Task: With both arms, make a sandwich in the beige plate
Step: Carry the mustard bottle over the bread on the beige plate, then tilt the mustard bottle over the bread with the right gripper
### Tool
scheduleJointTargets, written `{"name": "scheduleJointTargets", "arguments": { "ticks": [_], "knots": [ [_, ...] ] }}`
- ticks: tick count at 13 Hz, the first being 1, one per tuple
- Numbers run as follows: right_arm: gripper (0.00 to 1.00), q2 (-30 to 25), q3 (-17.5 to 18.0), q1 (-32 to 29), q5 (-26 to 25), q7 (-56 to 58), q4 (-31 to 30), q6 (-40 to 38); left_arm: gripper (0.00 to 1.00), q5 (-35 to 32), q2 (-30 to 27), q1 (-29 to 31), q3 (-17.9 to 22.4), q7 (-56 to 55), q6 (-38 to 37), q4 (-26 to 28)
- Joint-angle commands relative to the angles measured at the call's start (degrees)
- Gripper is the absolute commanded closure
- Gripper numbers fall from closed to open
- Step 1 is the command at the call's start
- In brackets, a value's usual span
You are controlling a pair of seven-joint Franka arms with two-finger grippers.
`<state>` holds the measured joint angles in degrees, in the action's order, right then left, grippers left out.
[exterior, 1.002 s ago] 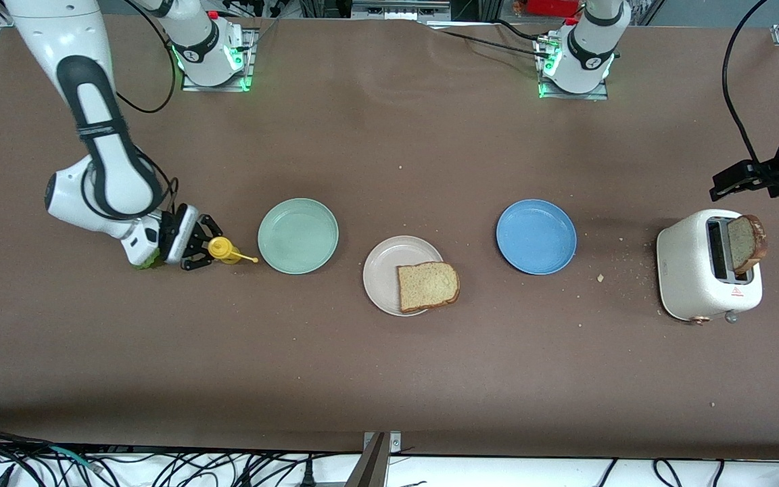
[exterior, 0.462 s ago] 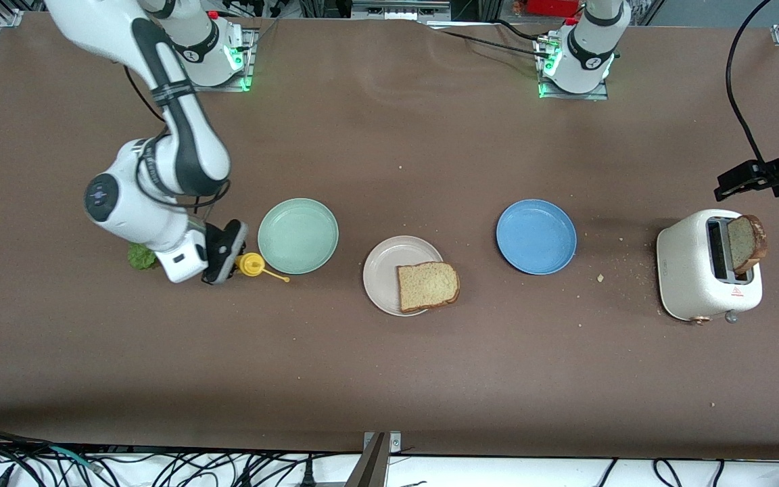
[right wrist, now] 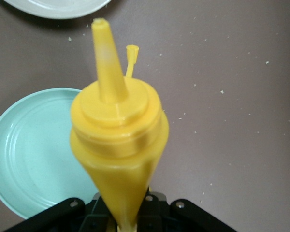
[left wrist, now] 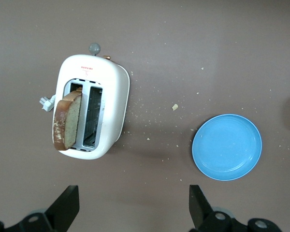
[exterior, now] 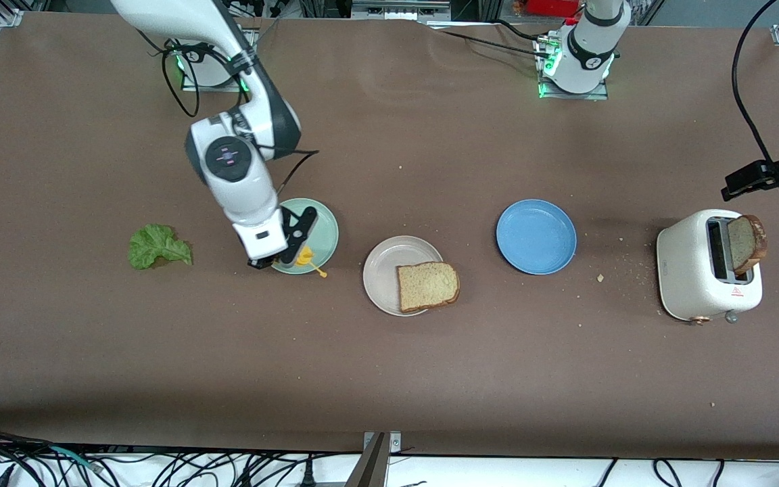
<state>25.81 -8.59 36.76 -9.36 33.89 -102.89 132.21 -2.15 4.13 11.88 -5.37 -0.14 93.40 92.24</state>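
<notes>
The yellow squeeze bottle looks like smooth, slightly glossy plastic. The round pale mint-green plate and round blue plate have a satin sheen. The brown tabletop is matt, the white toaster smooth and glossy.

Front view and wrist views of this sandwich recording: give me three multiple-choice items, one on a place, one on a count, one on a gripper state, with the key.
1. Where does the bread slice near the middle of the table lie?
A. on the blue plate
B. on the beige plate
C. on the bare table

2. How many plates are on the table?
A. two
B. three
C. four

3. What does the right gripper hold?
A. lettuce
B. nothing
C. a yellow squeeze bottle

Key: 1 B, the slice overlaps that plate's rim. 2 B, mint-green plate, beige, blue plate. 3 C, the right wrist view shows the bottle between its fingers.
</notes>
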Motion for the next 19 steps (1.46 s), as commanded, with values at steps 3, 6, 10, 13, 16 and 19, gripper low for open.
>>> {"name": "scheduleJointTargets", "arguments": {
  "ticks": [3,6,10,13,16,19],
  "knots": [
    [1.00,10.4,-0.8,8.4,-11.6,-14.2,19.8,-21.0,0.00,1.1,0.6,1.0,-0.2,2.9,-1.1,-1.6],
    [1.00,17.2,-0.9,12.3,-15.9,-18.8,29.4,-29.4,0.00,0.7,0.6,1.0,-0.2,2.9,-1.0,-1.6],
    [1.00,19.8,-1.4,16.5,-26.0,-24.3,32.8,-33.2,0.00,0.7,0.8,1.0,-0.2,2.9,-0.9,-1.6],
    [1.00,22.1,-1.4,19.1,-31.5,-29.4,33.1,-32.7,0.00,0.7,0.8,1.0,-0.2,2.9,-0.9,-1.6],
    [1.00,28.4,-1.5,21.7,-36.5,-34.5,36.9,-32.7,0.00,0.7,0.9,1.0,-0.2,2.9,-0.9,-1.6],
    [1.00,31.1,-1.8,21.5,-38.1,-36.1,39.2,-32.3,0.00,0.7,0.9,1.0,-0.2,2.9,-0.9,-1.6]
  ]
}}
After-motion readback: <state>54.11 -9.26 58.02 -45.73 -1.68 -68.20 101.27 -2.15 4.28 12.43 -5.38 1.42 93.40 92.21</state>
